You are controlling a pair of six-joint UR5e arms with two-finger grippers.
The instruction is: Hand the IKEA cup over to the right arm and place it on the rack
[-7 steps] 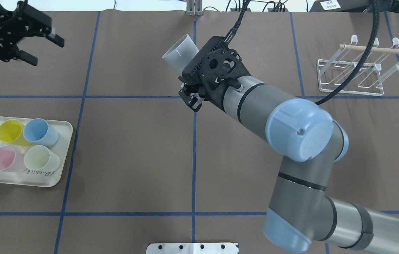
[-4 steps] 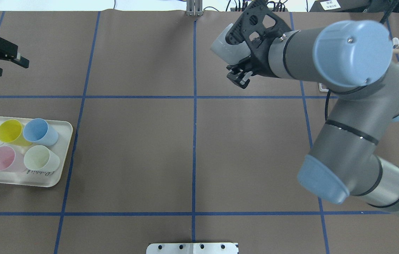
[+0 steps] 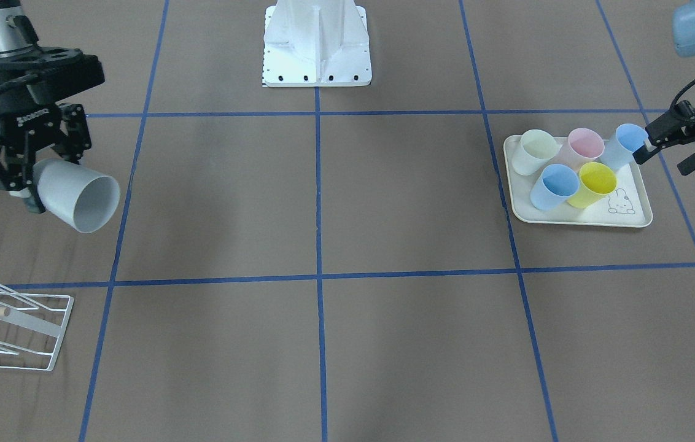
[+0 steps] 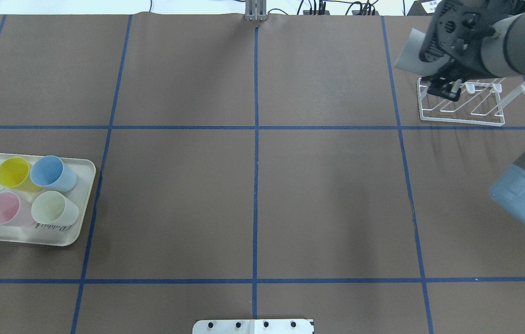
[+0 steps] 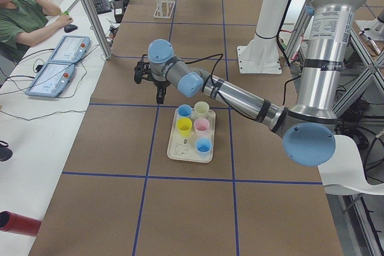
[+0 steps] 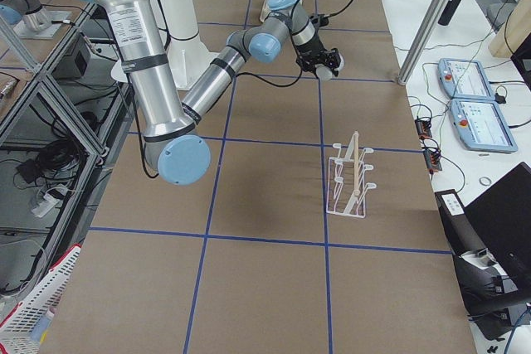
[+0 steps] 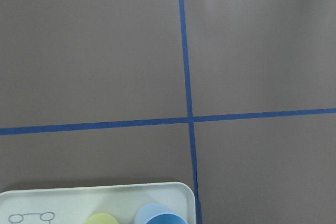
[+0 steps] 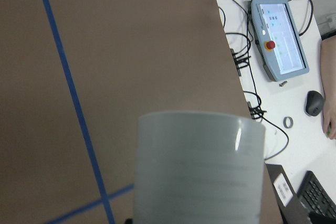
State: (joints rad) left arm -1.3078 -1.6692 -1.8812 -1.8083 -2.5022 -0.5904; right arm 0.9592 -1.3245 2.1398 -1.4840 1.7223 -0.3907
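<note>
The right gripper point(image 3: 28, 170), black with linkage fingers, is clamped on the closed base end of a pale grey IKEA cup point(image 3: 77, 196). It carries the cup in the air, clear of the brown table point(image 4: 174, 199). The cup lies on its side. Its long axis runs roughly level, with the open mouth pointing toward the table's middle and a little away from the robot.

The white wire rack point(image 4: 464, 122) stands on the table at the robot's far right. Its round-tipped prongs point(image 4: 470, 86) turn upward, and a light wooden dowel point(image 6: 355, 163) runs along its top. From overhead, the gripper hangs above the rack's end nearest the table's middle, and the cup juts out beyond that end. The side view from the right suggests the cup is well above the wires and touches none of them.

So the rack lies below the hand. I judge that the coming move turns on swinging the cup's mouth from sideways to downward, so that it can drop over a prong.

The left gripper point(image 3: 667, 153) is far off on the other side, its fingers spread and empty. It is raised near the cream rabbit tray point(image 4: 86, 197), which holds five coloured cups point(image 4: 51, 169). The right arm is clearly the nearer one to the rack.
</note>
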